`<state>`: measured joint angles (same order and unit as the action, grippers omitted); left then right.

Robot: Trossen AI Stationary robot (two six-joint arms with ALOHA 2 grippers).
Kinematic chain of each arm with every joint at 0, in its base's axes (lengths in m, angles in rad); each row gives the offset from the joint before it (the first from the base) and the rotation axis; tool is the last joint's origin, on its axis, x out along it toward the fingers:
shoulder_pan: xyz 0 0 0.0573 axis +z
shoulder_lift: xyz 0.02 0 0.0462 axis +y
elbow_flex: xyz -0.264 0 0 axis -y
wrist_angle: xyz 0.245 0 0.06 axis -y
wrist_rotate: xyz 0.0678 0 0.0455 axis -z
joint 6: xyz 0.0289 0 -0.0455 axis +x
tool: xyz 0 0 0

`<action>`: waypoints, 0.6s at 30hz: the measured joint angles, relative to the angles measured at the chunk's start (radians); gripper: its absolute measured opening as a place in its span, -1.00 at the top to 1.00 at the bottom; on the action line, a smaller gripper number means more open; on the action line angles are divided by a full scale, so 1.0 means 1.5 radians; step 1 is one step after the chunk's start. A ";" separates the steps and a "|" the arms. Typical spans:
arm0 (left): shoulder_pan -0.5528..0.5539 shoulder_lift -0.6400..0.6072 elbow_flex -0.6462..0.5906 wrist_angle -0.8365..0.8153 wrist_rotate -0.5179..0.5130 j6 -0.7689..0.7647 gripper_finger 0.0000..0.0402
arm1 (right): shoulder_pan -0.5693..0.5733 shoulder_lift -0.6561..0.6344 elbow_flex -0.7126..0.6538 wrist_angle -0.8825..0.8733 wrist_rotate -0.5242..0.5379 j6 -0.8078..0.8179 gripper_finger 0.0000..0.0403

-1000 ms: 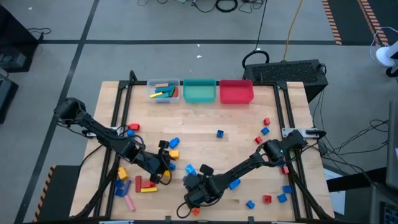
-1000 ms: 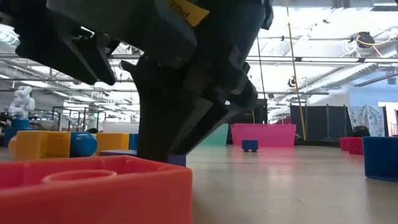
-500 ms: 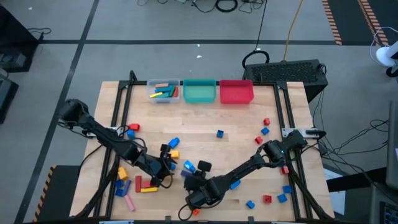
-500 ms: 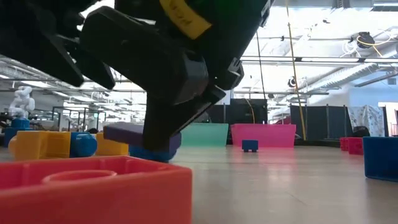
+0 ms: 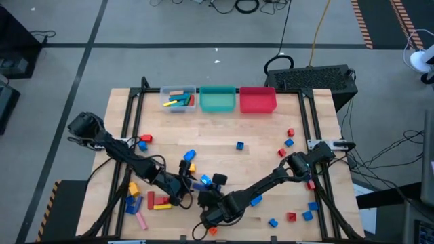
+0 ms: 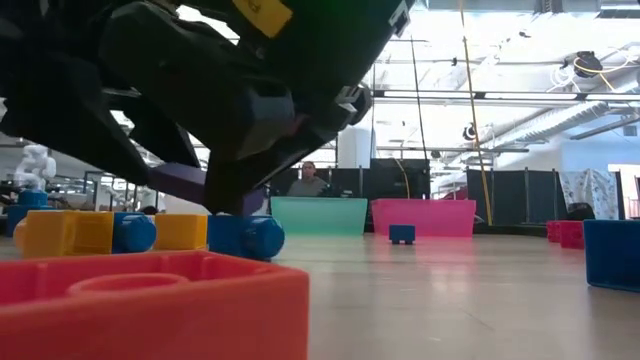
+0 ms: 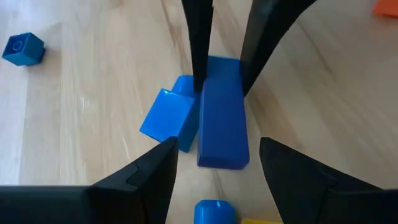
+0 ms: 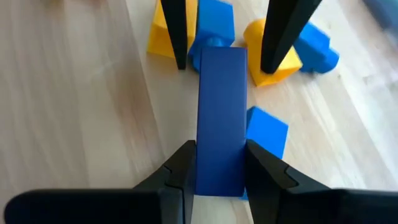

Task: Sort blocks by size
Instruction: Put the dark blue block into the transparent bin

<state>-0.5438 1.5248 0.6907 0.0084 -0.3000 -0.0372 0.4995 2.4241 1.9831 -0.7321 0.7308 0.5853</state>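
Note:
My right gripper point(image 8: 221, 163) is shut on a long blue bar point(image 8: 221, 112), held above the table near its front middle point(image 5: 203, 180). My left gripper point(image 7: 214, 171) is open. Its fingers point(image 8: 177, 37) stand on either side of the bar's free end without touching it. In the left wrist view the bar point(image 7: 221, 124) runs from the right gripper's fingers point(image 7: 199, 56) toward my own. A smaller blue brick point(image 7: 168, 118) lies on the table under the bar. In the low view the bar point(image 6: 190, 183) hangs above a blue block point(image 6: 245, 237). My right gripper pinches the bar's two long sides point(image 8: 221, 152) between its two fingers, at the end nearest the wrist. The bar sticks out forward past the fingertips, along the fingers. It is lifted clear of the table, above the loose bricks.
Clear point(image 5: 179, 100), teal point(image 5: 217, 100) and red point(image 5: 258, 100) bins stand along the far edge. Yellow bricks point(image 8: 273, 56) and blue bricks point(image 8: 267, 134) lie under the grippers. More loose blocks lie at the front left point(image 5: 152, 202) and right point(image 5: 290, 141). A red brick point(image 6: 150, 305) fills the low view's foreground.
My right gripper has lifted the blue bar off the table and carried it a little toward the left gripper. My left gripper has gone toward the table's right edge, up to the bar's free end.

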 joint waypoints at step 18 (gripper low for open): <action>0.000 0.003 0.000 0.019 0.007 -0.004 0.36 | -0.001 0.000 0.000 0.047 0.018 -0.035 0.55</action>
<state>-0.5442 1.5299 0.6907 0.0371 -0.2893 -0.0425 0.4988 2.4237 1.9835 -0.6609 0.7584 0.5334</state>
